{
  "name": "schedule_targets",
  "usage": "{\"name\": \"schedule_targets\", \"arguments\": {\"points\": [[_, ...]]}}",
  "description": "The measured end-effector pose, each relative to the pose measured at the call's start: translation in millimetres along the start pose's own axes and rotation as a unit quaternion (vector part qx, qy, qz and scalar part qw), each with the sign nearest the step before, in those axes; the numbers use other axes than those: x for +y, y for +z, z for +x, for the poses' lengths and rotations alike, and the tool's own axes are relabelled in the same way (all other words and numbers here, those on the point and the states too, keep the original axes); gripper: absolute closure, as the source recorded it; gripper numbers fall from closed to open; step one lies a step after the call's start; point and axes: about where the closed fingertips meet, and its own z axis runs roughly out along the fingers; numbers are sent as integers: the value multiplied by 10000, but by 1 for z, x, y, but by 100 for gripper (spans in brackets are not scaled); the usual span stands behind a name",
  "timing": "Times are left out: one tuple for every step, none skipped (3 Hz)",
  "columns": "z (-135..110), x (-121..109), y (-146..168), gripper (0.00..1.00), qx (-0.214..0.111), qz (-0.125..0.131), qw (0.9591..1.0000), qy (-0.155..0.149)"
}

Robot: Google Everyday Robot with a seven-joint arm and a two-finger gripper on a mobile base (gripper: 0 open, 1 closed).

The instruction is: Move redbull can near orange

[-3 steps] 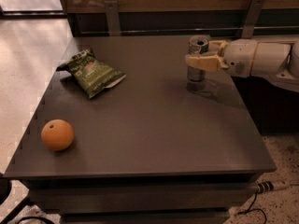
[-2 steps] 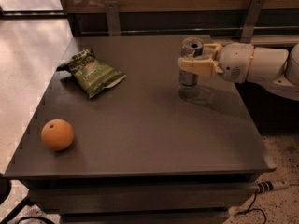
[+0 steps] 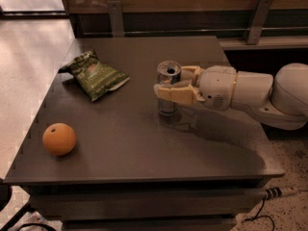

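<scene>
The redbull can [image 3: 168,76] stands upright near the middle of the dark table [image 3: 144,143], its silver top showing. My gripper [image 3: 174,84] reaches in from the right and is shut on the can, with one beige finger in front of it and one behind. The orange [image 3: 59,139] sits near the table's front left corner, well to the left of the can.
A green snack bag [image 3: 96,75] lies at the back left of the table. My white arm [image 3: 260,94] stretches over the table's right side. A wooden wall with metal brackets [image 3: 116,17] runs behind the table. A cable [image 3: 276,193] hangs at the front right.
My gripper has carried the can leftward across the table, from the right side toward the middle, closer to the orange.
</scene>
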Motion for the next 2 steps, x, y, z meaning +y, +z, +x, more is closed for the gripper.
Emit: {"name": "schedule_targets", "arguments": {"points": [[2, 45, 21, 100, 185, -223, 9995, -105], [-1, 79, 41, 100, 251, -472, 9984, -167]]}}
